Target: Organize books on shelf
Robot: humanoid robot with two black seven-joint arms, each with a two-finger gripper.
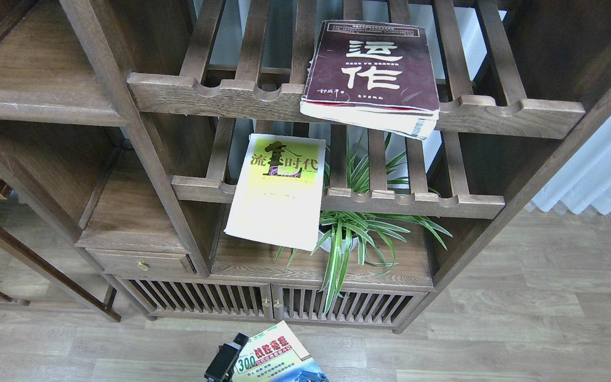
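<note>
Jaws look pinched on the left edge of the smaller illustrated book (279, 358) at six o'clock, though only one dark gripper (228, 356) shows and which arm it belongs to I cannot tell. That paperback seems light and floppy, likely to sag if held by one edge. At twelve o'clock the thick maroon book (372, 77) overhangs a slatted rack (496, 106); heavy, best gripped near the spine. Centre, the thin yellow-green book (279, 191) leans off a lower rack, glossy and slippery.

Three books: maroon book (373, 69), yellow-green book (278, 191), small illustrated book (279, 358); one potted plant (356, 233).
</note>
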